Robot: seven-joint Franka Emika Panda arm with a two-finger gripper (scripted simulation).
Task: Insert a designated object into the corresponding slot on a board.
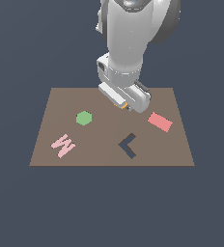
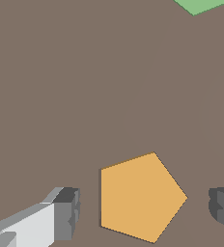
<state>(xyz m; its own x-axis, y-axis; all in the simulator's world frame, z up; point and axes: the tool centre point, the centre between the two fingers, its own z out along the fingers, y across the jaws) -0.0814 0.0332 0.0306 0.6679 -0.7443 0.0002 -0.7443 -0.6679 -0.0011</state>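
In the exterior view the board [image 1: 85,149] lies flat and carries a green hexagon [image 1: 84,118], a pink W [image 1: 63,145], a red rectangle [image 1: 160,121] and a dark chevron cutout [image 1: 128,145] with nothing in it. The arm [image 1: 128,38] stands over the board's far edge, its top cut off by the frame. The gripper [image 1: 124,105] is low against the board and mostly hidden by the wrist; only a sliver of orange shows beneath it. The pentagon slot cannot be made out here.

In the wrist view the orange block [image 2: 139,198] lies flat on the board [image 2: 85,96], between the two fingers [image 2: 65,212], which stand apart on either side with clear gaps, touching nothing. One finger is cut off at the frame edge. A corner of the hexagon [image 2: 201,5] shows at the edge. No slot shows.
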